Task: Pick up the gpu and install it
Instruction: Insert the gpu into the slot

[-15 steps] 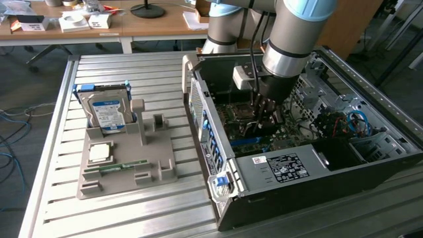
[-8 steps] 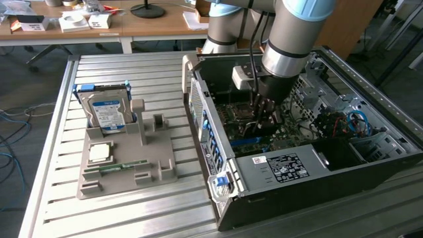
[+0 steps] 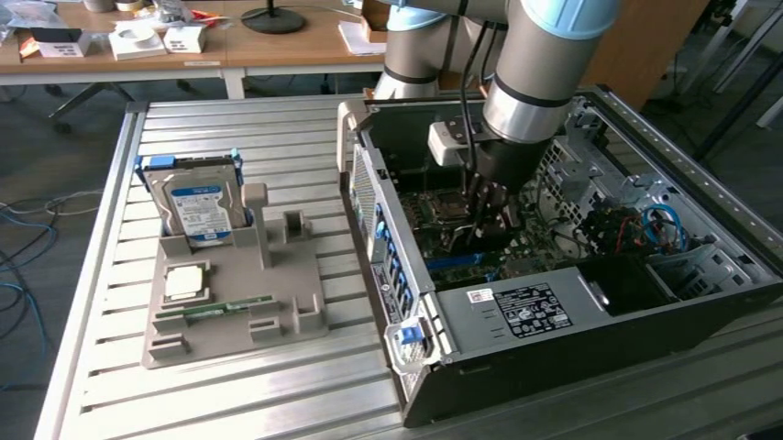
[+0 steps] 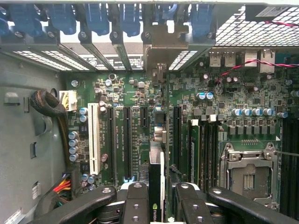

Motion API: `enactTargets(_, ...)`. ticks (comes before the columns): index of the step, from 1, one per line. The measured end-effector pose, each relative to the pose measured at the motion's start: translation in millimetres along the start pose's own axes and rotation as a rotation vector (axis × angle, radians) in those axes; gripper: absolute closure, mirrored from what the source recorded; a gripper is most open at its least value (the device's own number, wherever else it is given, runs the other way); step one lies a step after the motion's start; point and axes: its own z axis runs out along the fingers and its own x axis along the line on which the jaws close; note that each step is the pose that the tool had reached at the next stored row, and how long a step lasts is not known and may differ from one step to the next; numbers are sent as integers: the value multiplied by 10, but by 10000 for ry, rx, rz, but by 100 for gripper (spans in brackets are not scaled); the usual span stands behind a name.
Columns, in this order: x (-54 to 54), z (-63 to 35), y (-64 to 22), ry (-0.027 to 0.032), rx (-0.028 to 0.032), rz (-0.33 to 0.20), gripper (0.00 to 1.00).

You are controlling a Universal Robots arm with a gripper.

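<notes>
The gpu [image 4: 155,186] shows a small green logo on its edge, probably the Nvidia eye mark. The black label [image 3: 529,310] on the power supply [image 3: 471,323] and the hard drive [image 3: 196,209] sticker carry print too small to read.

Exterior view looks down slantwise from high and well back over the surface [image 3: 245,394] and open computer case [image 3: 588,367]; wrist view faces the motherboard [image 4: 140,121] closely, past the hand [image 4: 161,200]. Both share that motherboard.

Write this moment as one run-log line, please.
jaws: shut on gpu | gpu: edge-down over motherboard | place: inside computer case
</notes>
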Motion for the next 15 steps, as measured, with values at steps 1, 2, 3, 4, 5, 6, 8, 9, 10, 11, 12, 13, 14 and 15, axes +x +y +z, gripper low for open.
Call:
enactTargets(1,-1,0,0,0,0,0,73)
enactTargets(2,-2,0,0,2,0,0,73)
enactTargets(3,-2,0,0,1,0,0,73)
enactTargets(4,-2,0,0,1,-1,-1,73)
enactTargets(5,-2,0,1,1,0,0,73)
enactTargets(6,-2,0,2,1,0,1,73)
enactTargets(8,-3,0,9,1,0,2,73)
enactTargets(9,-3,0,11,0,0,1,73)
enactTargets(10,-3,0,11,0,0,-1,73)
enactTargets(11,-2,0,12,1,0,-2,73)
enactTargets(12,-2,0,12,1,0,-1,73)
enactTargets(13,-2,0,12,1,0,-1,73)
enactTargets(14,-2,0,13,1,0,0,73)
enactTargets(15,-2,1,15,0,1,1,73)
